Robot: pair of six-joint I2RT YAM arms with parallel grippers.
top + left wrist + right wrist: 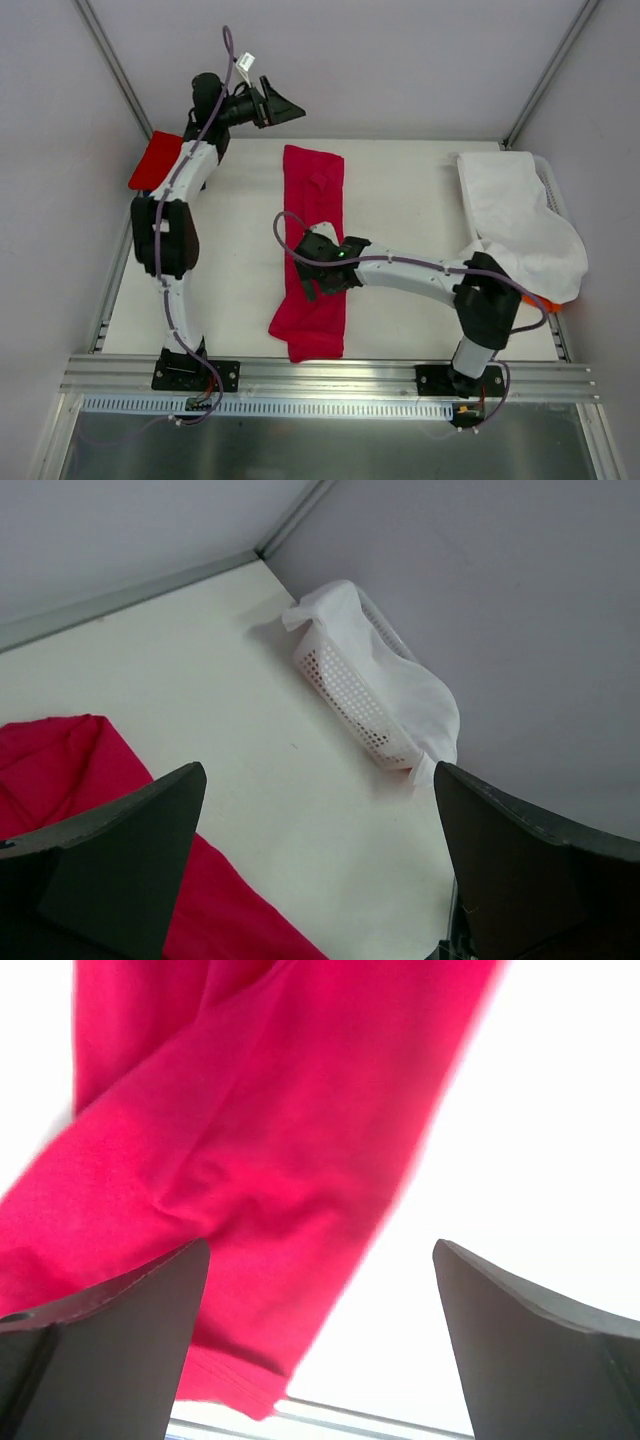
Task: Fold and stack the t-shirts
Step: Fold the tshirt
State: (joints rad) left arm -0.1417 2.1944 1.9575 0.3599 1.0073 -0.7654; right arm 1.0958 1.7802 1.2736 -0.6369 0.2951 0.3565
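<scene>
Crimson-pink t-shirt [313, 250]: soft knit cloth, matt, lightly creased, stitched hem.
Red t-shirt [155, 160]: cloth, matt, brighter in tone.
White cloth [520, 225]: thin, matt, rumpled.
Basket [345, 695]: white plastic, perforated wall, smooth.
Surface [400, 200]: white, matt, smooth.
Rail [330, 375]: bare metal, brushed, grooved.
Left tool [315, 800], right tool [320, 1280]: fingers [120, 860] dark, matt, apparently hard plastic.
Right arm [410, 270]: white and black shells, smooth plastic, slight sheen.
</scene>
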